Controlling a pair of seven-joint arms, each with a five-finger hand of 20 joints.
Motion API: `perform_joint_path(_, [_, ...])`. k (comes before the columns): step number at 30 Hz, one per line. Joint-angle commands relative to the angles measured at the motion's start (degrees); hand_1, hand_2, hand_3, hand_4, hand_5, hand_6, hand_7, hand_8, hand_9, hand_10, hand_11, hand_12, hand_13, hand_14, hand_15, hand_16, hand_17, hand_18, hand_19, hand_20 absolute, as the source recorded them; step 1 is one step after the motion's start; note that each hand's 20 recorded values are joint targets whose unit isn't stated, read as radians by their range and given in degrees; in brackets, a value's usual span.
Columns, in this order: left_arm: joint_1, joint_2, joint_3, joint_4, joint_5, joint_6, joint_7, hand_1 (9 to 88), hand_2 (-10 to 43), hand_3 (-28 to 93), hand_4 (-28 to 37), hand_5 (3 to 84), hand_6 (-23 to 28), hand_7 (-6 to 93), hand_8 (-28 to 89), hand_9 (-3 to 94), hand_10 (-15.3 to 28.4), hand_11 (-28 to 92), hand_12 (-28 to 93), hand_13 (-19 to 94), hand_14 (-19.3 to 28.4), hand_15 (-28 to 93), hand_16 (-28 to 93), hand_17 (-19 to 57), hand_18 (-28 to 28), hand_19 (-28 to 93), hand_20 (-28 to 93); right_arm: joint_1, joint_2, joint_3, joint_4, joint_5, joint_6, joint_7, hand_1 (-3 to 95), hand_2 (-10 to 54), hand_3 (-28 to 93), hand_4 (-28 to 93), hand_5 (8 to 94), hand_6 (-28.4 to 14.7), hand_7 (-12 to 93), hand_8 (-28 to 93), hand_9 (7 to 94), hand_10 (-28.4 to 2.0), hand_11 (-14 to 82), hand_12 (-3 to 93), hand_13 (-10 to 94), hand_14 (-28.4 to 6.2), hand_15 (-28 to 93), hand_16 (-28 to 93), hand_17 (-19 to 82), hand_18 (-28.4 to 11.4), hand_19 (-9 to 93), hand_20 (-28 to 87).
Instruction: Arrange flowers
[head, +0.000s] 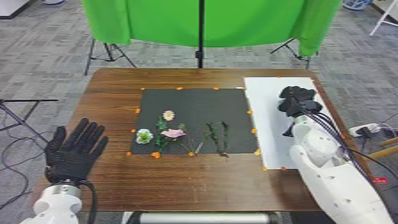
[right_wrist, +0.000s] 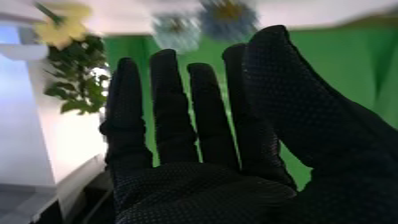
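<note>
Right hand (right_wrist: 204, 192), nearest the lens in the right wrist view: fingers straight, slightly apart, released; nothing grasped. Yellow flower (right_wrist: 59, 31), pale flower (right_wrist: 175, 31) and blue-grey flower (right_wrist: 229, 16) lie beyond the fingers, with green leaves (right_wrist: 80, 75) near the yellow one; their distance from the fingertips cannot be judged.

Head view: same hand is at the white sheet (head: 277, 152). Black mat (head: 204, 105) lies to the robot's left of its fingers. On the mat, leafy stems (head: 225, 135) are the closest pieces to that hand, leftward of the fingers and somewhat back toward the robot; long axes run roughly away from the robot, side by side. Pink flower (head: 173, 133) lies further left, pale pink flower (head: 169, 115) just beyond it, white flower (head: 144, 136) furthest from the right fingers.

Left hand (head: 71, 160): fingers extended, unclenched, holding nothing, beside the mat's left edge. The white flower is nearer to these fingers than to the right ones.

Judgement: selecting and picking up a piece is the step in hand, with several pieces already on the mat. If the mat pieces are next, the right hand must go left and back, then close across a stem, not along it. Risk: tangled leaves could drag a neighbour.
</note>
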Motion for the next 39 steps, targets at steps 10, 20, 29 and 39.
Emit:
perform_joint_path(10, [1.0,-0.83,0.19,-0.28,-1.35,1.01,-0.28,26.1,13.3,75,-28.3,44.7,9.4,13.3,-11,40.2,14.6,22,11,33,13.6,30,-5,-5.8,13.4,32,12,-0.4,0.0,-2.8,-4.5,3.3,2.6,2.1,61.6,-9.5,67,-28,77.5,3.0,25,-2,83.1,-9.5,9.1,38.0,64,-7.1,46,43,25,-19.8,76,41])
perform_joint_path(20, [1.3,-0.38,-0.30,-0.45,-1.77,1.03,0.28,25.9,13.2,75,-28.3,45.0,9.5,13.4,-11,40.3,14.7,23,11,33,13.6,30,-5,-5.9,13.4,32,12,0.7,-0.7,-13.1,-17.4,9.8,1.1,-7.3,61.2,-9.5,69,-28,77.9,2.5,24,-1,83.5,-9.9,9.3,39.5,64,-7.6,48,43,25,-20.3,76,43])
perform_joint_path(29, [0.2,-0.50,0.31,-0.27,-1.51,1.92,-0.80,25.9,13.4,75,-28.3,45.3,9.5,13.9,-11,40.5,14.8,23,10,33,13.6,31,-6,-5.9,13.4,32,12,0.5,-4.7,-18.9,-14.4,8.0,-3.4,-10.6,61.6,-9.5,69,-28,77.2,2.5,23,-1,82.7,-10.0,8.2,38.6,63,-7.4,47,43,25,-20.1,76,43])
perform_joint_path(39, [0.6,-0.63,-0.90,-0.26,-1.59,2.61,-2.27,25.9,14.5,75,-28.3,45.5,9.5,14.4,-11,40.8,14.9,24,10,33,13.7,31,-6,-6.1,13.4,33,12,-2.7,-5.1,-19.6,-16.2,9.8,-6.1,-7.8,61.3,-9.5,69,-28,73.7,1.8,18,-2,78.6,-10.2,5.3,32.3,62,-7.1,40,41,24,-19.7,75,42])
